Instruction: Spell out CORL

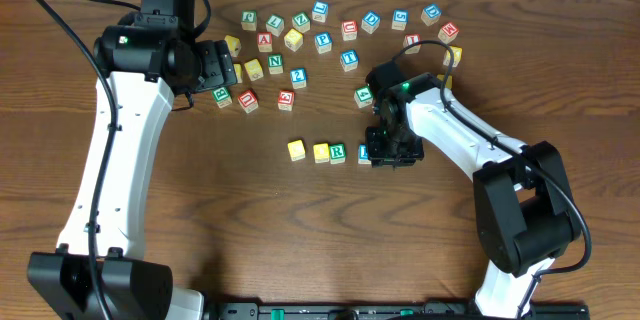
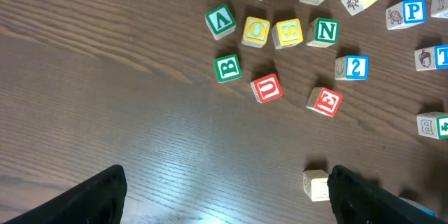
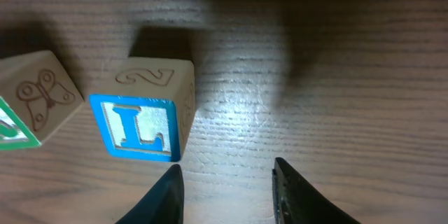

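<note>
The right gripper [image 3: 227,194] hangs parted and empty. The blue L block [image 3: 140,129], a "2" on its neighbouring face, sits just off at ten o'clock, ending the row beside the green R block [image 1: 338,152]. The left gripper [image 2: 227,199] gapes wide above the table [image 2: 105,77], with loose blocks [image 2: 255,31] reading V, O, S, N at twelve o'clock.

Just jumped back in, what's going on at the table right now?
A row of blocks is laid out mid-table: two yellow blocks with letters I cannot read, the R block, then the blue L block at the end. The right gripper sits low beside the L block, fingers open and empty. The left gripper hovers open near the loose blocks, holding nothing.
</note>
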`<control>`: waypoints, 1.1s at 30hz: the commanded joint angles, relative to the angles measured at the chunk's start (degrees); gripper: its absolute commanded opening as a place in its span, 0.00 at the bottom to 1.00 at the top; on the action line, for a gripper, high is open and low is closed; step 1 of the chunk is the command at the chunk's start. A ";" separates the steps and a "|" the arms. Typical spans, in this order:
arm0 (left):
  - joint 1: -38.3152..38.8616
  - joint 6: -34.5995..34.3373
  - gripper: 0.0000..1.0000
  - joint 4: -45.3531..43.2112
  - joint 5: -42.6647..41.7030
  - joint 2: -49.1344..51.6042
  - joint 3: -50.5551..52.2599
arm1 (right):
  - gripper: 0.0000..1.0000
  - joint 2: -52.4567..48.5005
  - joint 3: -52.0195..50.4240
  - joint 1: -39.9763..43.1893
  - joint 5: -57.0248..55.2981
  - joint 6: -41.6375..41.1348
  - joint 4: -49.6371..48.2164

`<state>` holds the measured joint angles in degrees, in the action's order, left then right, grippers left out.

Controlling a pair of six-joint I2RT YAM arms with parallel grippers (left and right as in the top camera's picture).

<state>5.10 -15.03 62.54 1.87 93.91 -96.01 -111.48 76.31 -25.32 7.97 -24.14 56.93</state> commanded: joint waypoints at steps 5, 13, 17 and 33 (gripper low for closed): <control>0.13 -0.31 0.91 -0.11 0.31 0.46 0.22 | 0.34 -4.90 -0.35 0.15 1.70 -1.55 -1.46; 0.13 -0.31 0.91 -0.57 0.31 0.46 0.22 | 0.29 -5.05 -0.04 0.15 2.64 -1.46 -1.64; 0.13 -0.31 0.91 -0.55 0.31 0.46 0.22 | 0.26 -4.98 2.89 0.17 3.37 0.33 1.86; 0.13 -0.28 0.91 -0.57 0.33 0.46 0.22 | 0.29 -5.01 12.79 4.70 -0.79 7.08 9.57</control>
<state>5.10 -15.05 61.84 1.87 93.95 -96.01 -116.03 88.95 -21.82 9.65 -18.22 67.26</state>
